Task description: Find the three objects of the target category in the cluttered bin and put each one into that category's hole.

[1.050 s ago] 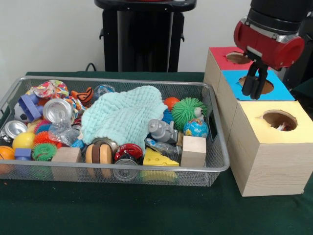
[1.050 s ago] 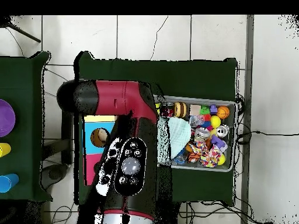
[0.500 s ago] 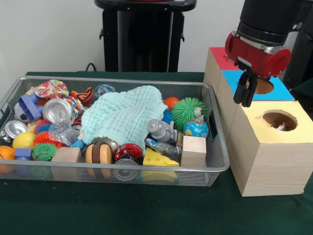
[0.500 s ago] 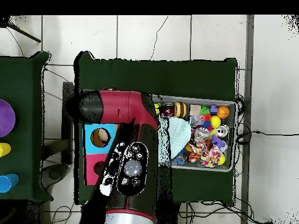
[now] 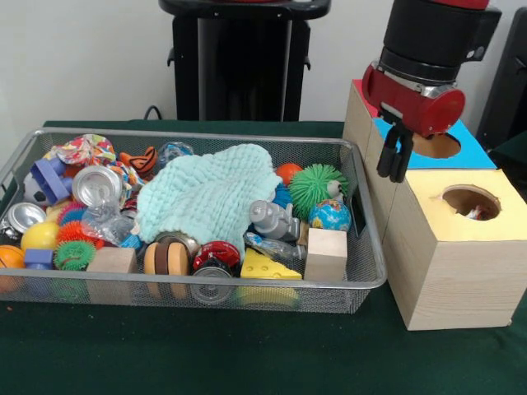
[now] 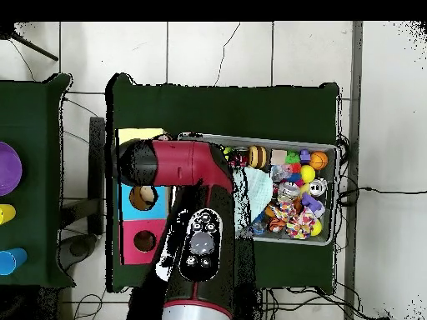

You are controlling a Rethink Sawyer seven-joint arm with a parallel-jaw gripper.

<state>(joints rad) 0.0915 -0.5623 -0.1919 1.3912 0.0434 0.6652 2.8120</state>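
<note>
Front view. The gripper [image 5: 394, 156] hangs from the red and black arm [image 5: 420, 70] at roughly 2 o'clock in the frame, over the near edge of the blue-topped box [image 5: 461, 151] and just beside the wire bin's right end. Its 2 dark fingers [image 5: 384, 158] lie close together and nearly parallel, with nothing visible between them; the hand reads as closed and empty.

3 wooden boxes stand in a row at 3 o'clock: a red-topped box [image 5: 366, 89] farthest back, the blue-topped box in the middle, and a yellow-topped box [image 5: 453, 247] nearest the camera. Each lid carries 1 round hole; the hole in the yellow lid [image 5: 470, 202] shows something pale inside, too small to identify.

The wire mesh bin [image 5: 362, 284] fills the left and centre on a green tablecloth [image 5: 247, 354]. A pale mint cloth [image 5: 206, 193] lies across its middle and covers part of the contents. At 9 o'clock in the bin sit 2 crushed cans [image 5: 96, 184]. Along the near wall lie wooden blocks [image 5: 327, 254], a yellow cheese-shaped wedge [image 5: 268, 267] and a red and black item [image 5: 216, 255]. At the bin's right end rest a green spiky ball [image 5: 317, 185] and a small globe ball [image 5: 329, 216].

Overhead view. The arm [image 6: 192, 217] covers part of the boxes and the bin's left end.
</note>
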